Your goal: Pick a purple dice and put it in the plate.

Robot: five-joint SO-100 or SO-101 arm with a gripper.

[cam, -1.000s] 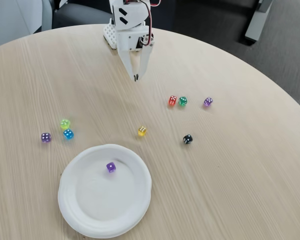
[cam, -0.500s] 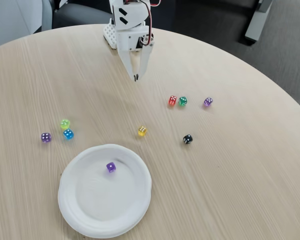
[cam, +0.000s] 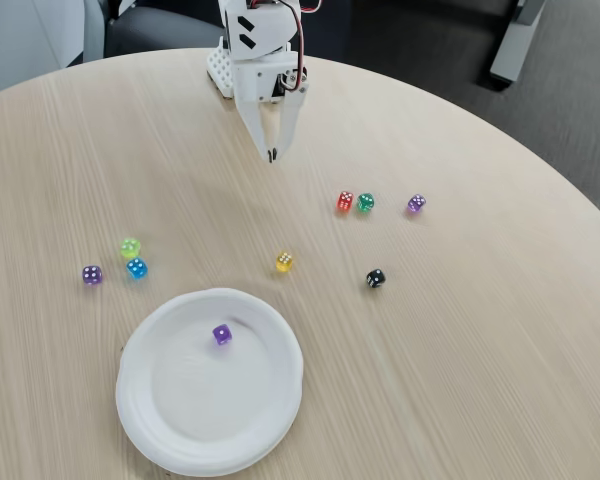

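Observation:
A deep-violet purple dice (cam: 222, 334) lies inside the white plate (cam: 270, 420), in its upper middle part. The plate sits near the front edge of the round wooden table. My white gripper (cam: 271, 155) hangs at the back of the table, far from the plate, pointing down. Its fingertips meet with nothing between them. A dark purple die (cam: 92, 274) rests on the table left of the plate. A pinkish-purple die (cam: 416, 203) lies at the right.
Loose dice are scattered on the table: lime (cam: 130, 248) and blue (cam: 137, 268) at the left, yellow (cam: 285, 262) in the middle, red (cam: 345, 201), green (cam: 365, 202) and black (cam: 376, 278) at the right. The arm's base (cam: 222, 70) stands at the table's back edge.

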